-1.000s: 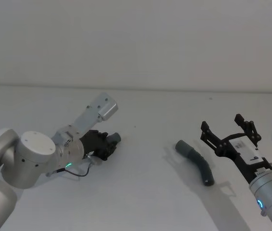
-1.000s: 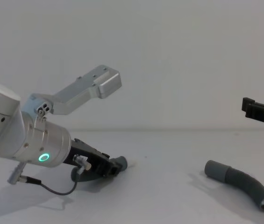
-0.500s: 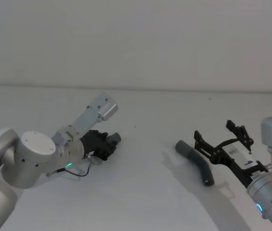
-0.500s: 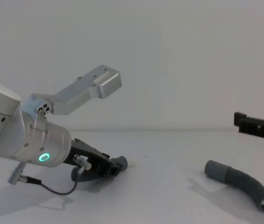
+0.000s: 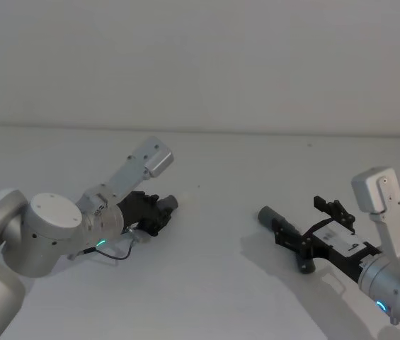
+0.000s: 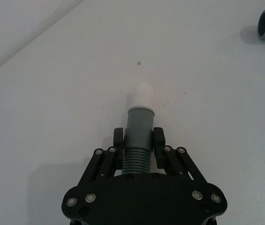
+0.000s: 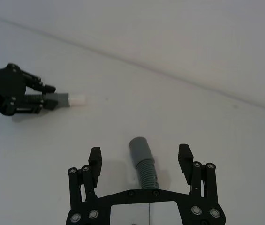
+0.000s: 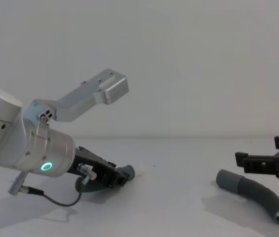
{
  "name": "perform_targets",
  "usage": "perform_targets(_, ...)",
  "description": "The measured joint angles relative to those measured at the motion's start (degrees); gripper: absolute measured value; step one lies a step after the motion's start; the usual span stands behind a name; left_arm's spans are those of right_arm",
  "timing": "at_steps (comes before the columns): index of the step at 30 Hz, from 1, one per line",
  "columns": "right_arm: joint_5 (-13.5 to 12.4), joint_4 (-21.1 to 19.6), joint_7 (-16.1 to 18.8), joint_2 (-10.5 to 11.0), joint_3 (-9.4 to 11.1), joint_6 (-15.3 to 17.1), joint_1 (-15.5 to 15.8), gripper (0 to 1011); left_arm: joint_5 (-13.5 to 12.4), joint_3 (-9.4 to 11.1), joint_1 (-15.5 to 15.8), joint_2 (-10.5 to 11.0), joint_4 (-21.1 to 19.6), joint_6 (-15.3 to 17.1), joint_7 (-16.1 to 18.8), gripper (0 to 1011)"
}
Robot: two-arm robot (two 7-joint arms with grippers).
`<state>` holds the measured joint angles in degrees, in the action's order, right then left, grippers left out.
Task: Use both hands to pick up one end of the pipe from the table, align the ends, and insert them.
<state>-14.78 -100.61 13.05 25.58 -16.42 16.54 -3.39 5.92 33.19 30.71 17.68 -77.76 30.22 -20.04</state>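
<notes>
The left gripper (image 6: pixel 138 137) clamps one pipe piece (image 6: pixel 139 123) low at the table (image 5: pixel 214 283); the right gripper (image 7: pixel 140 154), spread wide, hovers just over the other piece (image 7: pixel 145 172); centre on its ribbed section before closing

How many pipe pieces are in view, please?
2: one pipe piece clamped in the left gripper; the second pipe piece lying on the table beneath the open right gripper.
</notes>
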Motion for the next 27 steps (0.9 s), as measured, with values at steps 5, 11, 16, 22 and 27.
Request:
perform_targets(5, -0.39, 0.21, 1.51, 0.43, -0.19, 3.37, -1.47, 1000, 0.0, 0.0, 0.0, 0.0, 0.0, 0.0, 0.0, 360)
perform_targets(11, -1.37, 0.58, 3.14, 0.65, -0.2, 7.22, -3.43, 1000, 0.0, 0.0, 0.0, 0.0, 0.0, 0.0, 0.0, 360)
perform_targets(16, -1.89, 1.2, 4.22, 1.0, -0.41, 9.38, -4.91, 1000, 0.0, 0.0, 0.0, 0.0, 0.0, 0.0, 0.0, 360)
perform_targets(22, -2.15, 2.12, 5.22, 1.49, -0.97, 10.85, -6.13, 1000, 0.0, 0.0, 0.0, 0.0, 0.0, 0.0, 0.0, 360)
perform_targets(27, -2.37, 3.47, 6.06, 1.74, -1.56, 11.85, -7.17, 1000, 0.0, 0.0, 0.0, 0.0, 0.0, 0.0, 0.0, 360)
